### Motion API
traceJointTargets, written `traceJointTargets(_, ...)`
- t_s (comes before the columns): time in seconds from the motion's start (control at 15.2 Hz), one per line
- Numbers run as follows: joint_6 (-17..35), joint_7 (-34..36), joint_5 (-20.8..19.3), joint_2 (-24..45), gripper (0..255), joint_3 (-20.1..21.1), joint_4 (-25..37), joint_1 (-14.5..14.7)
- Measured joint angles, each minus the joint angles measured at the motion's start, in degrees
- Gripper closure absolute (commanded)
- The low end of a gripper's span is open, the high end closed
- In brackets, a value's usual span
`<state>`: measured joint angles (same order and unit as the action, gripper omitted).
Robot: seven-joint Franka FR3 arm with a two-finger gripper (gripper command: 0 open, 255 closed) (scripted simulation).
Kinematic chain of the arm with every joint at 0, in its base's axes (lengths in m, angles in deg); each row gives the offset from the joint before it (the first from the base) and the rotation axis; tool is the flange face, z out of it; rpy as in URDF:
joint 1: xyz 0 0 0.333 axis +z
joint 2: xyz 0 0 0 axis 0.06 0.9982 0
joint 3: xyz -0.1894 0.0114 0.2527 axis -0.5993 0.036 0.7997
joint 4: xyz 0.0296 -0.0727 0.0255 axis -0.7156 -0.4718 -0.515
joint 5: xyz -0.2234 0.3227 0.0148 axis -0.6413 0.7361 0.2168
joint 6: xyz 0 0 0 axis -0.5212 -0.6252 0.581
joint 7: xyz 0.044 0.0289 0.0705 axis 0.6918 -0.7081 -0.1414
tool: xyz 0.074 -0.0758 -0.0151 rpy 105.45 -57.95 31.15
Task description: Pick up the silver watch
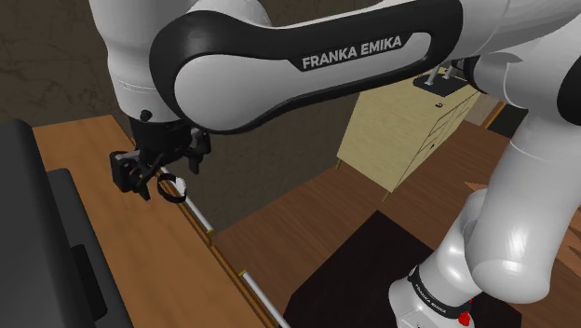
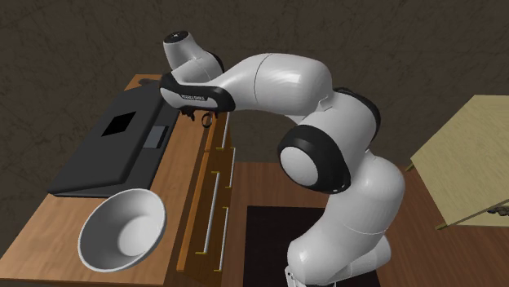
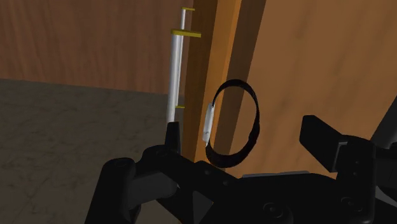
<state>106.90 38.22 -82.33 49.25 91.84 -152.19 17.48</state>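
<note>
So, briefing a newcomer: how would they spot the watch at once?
Look at the wooden cabinet top, along its drawer-side edge. Between the fingers of the gripper is the watch: a dark band loop with a silver face, unlike the straight drawer handles nearby.

This is a furnished room in a house. A wooden chest of drawers [image 2: 196, 236] with slim metal bar handles [image 2: 221, 226] carries a pale bowl [image 2: 122, 230] and a flat black device [image 2: 114, 147]. A light wooden cabinet [image 1: 400, 140] stands on a plank floor [image 1: 307, 224] near a dark rug [image 1: 363, 270]. The walls [image 2: 343, 33] are dark and mottled.
</note>
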Motion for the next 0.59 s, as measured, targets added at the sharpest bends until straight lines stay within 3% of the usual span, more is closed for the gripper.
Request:
traceJointTargets(0.2,1.8,0.6,-0.6,0.7,0,-0.1,-1.3,0.2)
traceJointTargets(0.26,2.1,0.7,-0.7,0.8,255,-0.1,-1.5,0.2)
traceJointTargets(0.59,2.5,0.7,-0.7,0.7,255,-0.1,-1.5,0.2)
